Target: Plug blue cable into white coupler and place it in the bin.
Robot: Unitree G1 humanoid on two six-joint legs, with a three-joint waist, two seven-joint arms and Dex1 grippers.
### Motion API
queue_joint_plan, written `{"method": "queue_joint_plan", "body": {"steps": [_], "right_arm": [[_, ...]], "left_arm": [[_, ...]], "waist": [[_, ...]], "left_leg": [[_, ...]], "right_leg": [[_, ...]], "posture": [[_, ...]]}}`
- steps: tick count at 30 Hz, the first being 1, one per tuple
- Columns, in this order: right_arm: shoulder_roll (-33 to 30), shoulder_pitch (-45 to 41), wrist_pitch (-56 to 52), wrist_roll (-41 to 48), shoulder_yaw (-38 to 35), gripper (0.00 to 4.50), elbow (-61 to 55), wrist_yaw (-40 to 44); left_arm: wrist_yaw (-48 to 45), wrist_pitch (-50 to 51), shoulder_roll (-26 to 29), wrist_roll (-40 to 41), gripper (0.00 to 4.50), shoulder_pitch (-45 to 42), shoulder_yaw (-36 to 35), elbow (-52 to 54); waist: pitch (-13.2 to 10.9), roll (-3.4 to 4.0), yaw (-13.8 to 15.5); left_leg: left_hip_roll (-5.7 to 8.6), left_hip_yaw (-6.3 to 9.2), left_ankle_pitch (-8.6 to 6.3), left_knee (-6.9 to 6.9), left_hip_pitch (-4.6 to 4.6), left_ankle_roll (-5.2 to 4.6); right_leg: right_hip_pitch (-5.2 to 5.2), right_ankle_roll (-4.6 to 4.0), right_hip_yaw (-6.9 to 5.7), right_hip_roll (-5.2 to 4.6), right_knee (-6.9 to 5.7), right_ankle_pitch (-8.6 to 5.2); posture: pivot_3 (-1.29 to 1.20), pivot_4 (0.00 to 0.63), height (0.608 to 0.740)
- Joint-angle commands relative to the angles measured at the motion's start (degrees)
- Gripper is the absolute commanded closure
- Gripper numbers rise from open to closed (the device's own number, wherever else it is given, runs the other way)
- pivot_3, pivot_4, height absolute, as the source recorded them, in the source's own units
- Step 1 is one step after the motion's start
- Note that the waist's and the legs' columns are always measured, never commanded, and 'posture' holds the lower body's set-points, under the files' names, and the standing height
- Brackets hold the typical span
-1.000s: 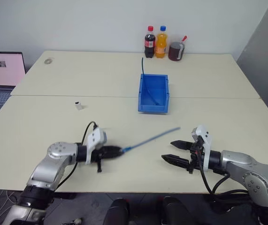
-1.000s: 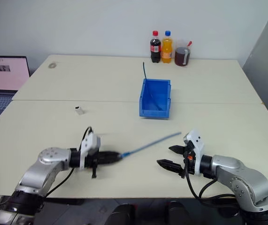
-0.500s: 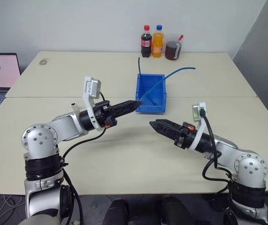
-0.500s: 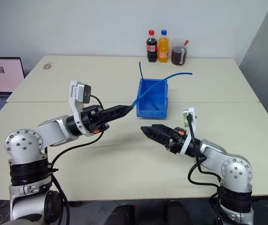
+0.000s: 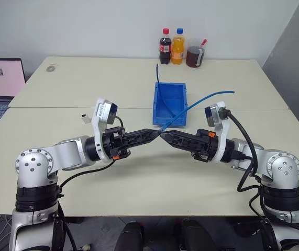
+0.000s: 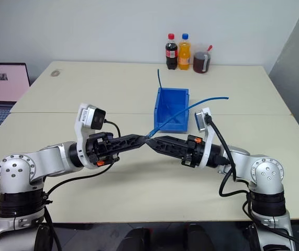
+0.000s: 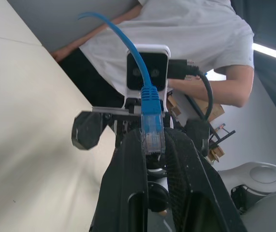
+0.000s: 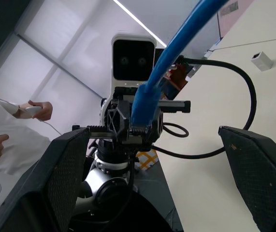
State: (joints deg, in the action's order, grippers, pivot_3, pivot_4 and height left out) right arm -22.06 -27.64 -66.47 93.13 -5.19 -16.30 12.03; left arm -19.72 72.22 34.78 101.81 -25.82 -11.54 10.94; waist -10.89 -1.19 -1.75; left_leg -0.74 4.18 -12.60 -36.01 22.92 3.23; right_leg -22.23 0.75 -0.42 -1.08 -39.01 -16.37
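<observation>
Two pale tables; left jaws clamped on blue cable, right jaws apart.

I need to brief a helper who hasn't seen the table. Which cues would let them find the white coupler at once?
Start at the bright blue rectangular plastic bin on the pale table, then look toward the laptop side. The tiny white boxy plastic coupler lies alone on the tabletop, near the seam between the two table halves. Nothing else there is so small and white.
</observation>
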Motion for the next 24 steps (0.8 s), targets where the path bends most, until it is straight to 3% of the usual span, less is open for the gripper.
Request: {"method": "queue_joint_plan", "body": {"steps": [1,9,12,24], "right_arm": [[-0.8,-1.1,1.7,2.5,0.1,0.0,-0.6,-0.1],[-2.2,-1.9,2.3,3.8,0.5,0.0,0.4,0.3],[-2.4,-1.8,2.4,3.9,0.8,0.47,0.4,0.5],[-3.8,-1.1,1.9,5.5,2.0,3.31,-0.5,2.2]], "left_arm": [[-1.2,-1.4,1.7,2.1,4.27,0.4,0.3,2.3],[-3.2,-2.5,3.6,0.8,4.27,0.5,1.6,2.9],[-3.7,-3.0,3.9,0.0,4.27,0.5,2.0,3.1],[-4.8,-4.4,3.7,-2.3,4.27,1.3,2.9,4.3]], "waist": [[0.0,0.0,0.0],[0.0,0.0,0.0],[0.0,0.0,0.0],[0.0,0.0,0.0]], "left_leg": [[0.0,0.0,0.0,0.0,0.0,0.0],[0.01,-0.01,0.0,-0.01,0.01,0.0],[0.0,-0.02,0.0,0.0,0.01,0.0],[0.01,-0.03,0.0,0.01,0.03,0.0]], "right_leg": [[0.0,0.0,0.01,0.0,0.0,0.0],[-0.01,0.0,0.0,0.0,0.01,0.0],[-0.02,0.0,0.0,0.0,0.01,0.0],[-0.02,0.0,0.0,0.0,0.04,-0.01]], "posture": [[0.0,0.15,0.74],[0.0,0.15,0.74],[0.0,0.15,0.74],[0.0,0.15,0.74]]}}
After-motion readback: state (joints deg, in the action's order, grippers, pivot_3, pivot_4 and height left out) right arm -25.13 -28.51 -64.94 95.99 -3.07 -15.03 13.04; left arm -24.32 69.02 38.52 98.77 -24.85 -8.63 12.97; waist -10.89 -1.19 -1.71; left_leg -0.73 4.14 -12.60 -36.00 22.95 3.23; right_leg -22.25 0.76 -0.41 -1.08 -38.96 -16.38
